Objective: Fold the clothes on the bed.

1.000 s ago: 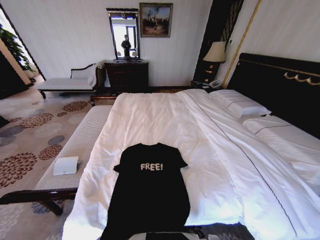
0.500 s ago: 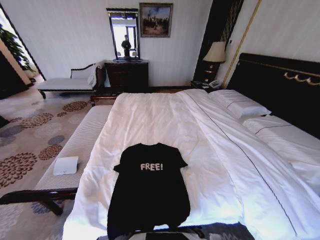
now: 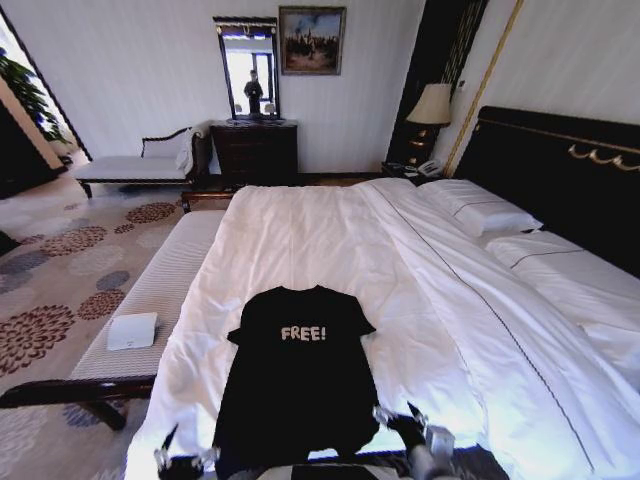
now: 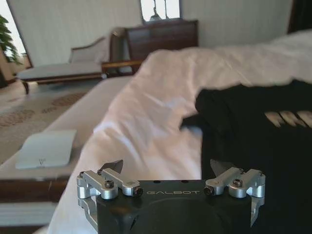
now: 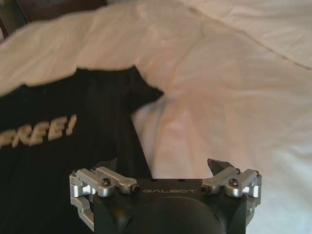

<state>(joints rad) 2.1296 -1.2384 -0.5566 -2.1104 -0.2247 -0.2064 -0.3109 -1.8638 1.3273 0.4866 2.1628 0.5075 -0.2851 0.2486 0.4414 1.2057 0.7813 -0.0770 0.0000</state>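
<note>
The T-shirt (image 3: 300,375) lies flat and face up on the bed (image 3: 330,240), at the near edge around 6 o'clock from the middle of the duvet, collar toward 12 and hem toward the robot; spread like that, both lower corners are within reach. The left end effector (image 3: 185,459) is at about 7 o'clock by the hem's left corner, fingers spread wide and empty, and the right end effector (image 3: 412,425) at about 5 o'clock by the right corner, equally wide and empty. I'd judge each is on its way up past the hem toward its own side's sleeve. A second ago neither showed at the foot of the bed; both have since risen into view. The shirt's hem, as before, still lies at the near edge of the bed.
</note>
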